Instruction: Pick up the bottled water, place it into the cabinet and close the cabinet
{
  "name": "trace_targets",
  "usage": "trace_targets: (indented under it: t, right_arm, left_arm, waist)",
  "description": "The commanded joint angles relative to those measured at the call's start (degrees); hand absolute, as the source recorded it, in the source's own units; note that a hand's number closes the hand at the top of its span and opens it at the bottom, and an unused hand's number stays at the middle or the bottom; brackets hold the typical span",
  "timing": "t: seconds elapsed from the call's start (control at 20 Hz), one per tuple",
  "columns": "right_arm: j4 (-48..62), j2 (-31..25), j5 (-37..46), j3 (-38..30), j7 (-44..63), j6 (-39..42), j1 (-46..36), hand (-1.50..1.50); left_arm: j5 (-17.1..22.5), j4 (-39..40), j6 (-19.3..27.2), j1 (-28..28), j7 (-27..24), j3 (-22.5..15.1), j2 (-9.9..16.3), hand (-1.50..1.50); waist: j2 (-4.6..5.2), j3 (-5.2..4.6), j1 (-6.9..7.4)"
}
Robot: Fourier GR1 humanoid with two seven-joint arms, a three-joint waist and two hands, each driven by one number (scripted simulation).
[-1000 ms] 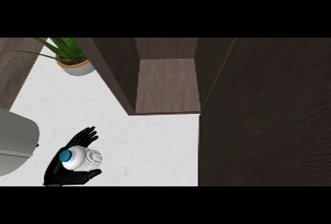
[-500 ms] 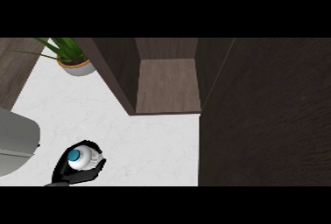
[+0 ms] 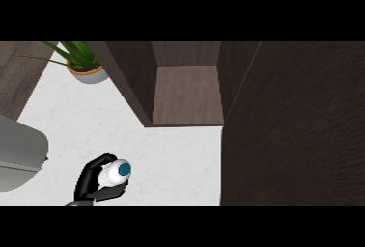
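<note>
The cabinet (image 3: 187, 94) stood open on the counter (image 3: 107, 125), its door (image 3: 296, 125) swung out to its right. Well short of the cabinet's mouth and to its left, the left hand (image 3: 91, 179) curled round the bottled water (image 3: 117, 172), cap end toward the cabinet; the right hand was out of view.

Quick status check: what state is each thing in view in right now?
Bottled water: held in the left robot hand, teal cap up.
Cabinet: open, shelf bare.
Cabinet door: swung open.
Potted plant: upright on the counter.
</note>
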Motion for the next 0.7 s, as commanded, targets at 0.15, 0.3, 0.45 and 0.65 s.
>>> trace_targets:
  t: [0.15,0.3,0.45,0.65]
  right_arm:
    - [-8.3,-1.4,2.5,2.1,1.7,-0.8,4.5,-1.5]
    - [-10.5,-2.1,-1.7,-0.2,4.8,-1.5,1.5,-1.5]
    - [-8.0,-1.6,0.9,1.9,2.6,-1.4,2.3,-1.5]
    - [-7.0,-3.0,-1.2,-1.8,-0.3,-0.8,4.2,-1.5]
  left_arm:
    - [2.3,-3.2,1.6,-0.6,2.2,-3.7,-5.9,1.5]
    - [7.1,-3.8,2.7,-3.5,4.9,-9.0,-6.0,1.5]
    - [13.6,-7.4,2.9,-2.7,7.7,-15.4,-6.0,1.5]
    - [18.7,-16.8,7.2,-4.4,16.4,-20.7,-6.1,1.5]
  waist:
    - [-0.03,-0.69,-0.08]
    - [0.21,-0.72,0.23]
    - [0.02,-0.73,-0.09]
    - [-0.17,-0.65,-0.13]
